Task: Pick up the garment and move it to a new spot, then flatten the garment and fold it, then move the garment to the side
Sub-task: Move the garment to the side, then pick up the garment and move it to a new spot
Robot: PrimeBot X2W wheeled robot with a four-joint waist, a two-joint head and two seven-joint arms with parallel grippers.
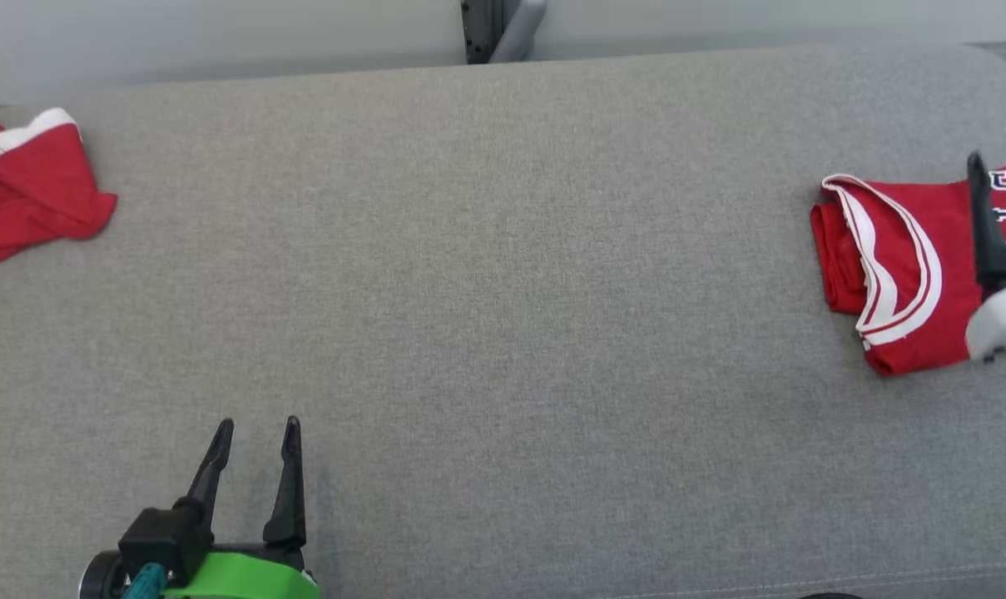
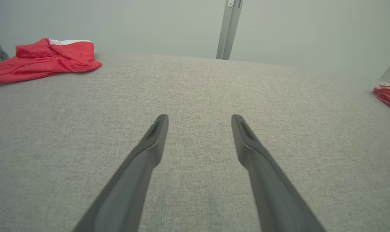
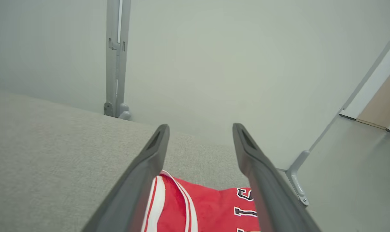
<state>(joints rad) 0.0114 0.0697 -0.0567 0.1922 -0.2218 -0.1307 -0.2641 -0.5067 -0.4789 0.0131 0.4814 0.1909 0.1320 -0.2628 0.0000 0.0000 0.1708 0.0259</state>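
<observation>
The garment (image 1: 902, 266) is a red jersey with white trim and dark lettering, lying folded on the grey fabric surface (image 1: 503, 291) near its right end. My right gripper (image 3: 200, 127) hovers well above the jersey (image 3: 211, 209), open, with nothing between its fingers. In the head view one dark finger (image 1: 987, 225) of it crosses the jersey's right part. Low at the near left, my left gripper (image 1: 259, 424) stands open over bare fabric, far from the jersey. The left wrist view shows its jaws (image 2: 199, 117) wide apart and the jersey's edge (image 2: 388, 96) at the far right.
A second red garment with a white band (image 1: 28, 191) lies crumpled at the far left edge, also in the left wrist view (image 2: 43, 59). A grey metal post (image 1: 503, 29) stands behind the surface's back edge. The surface's right end drops off near a floor bracket (image 3: 296, 180).
</observation>
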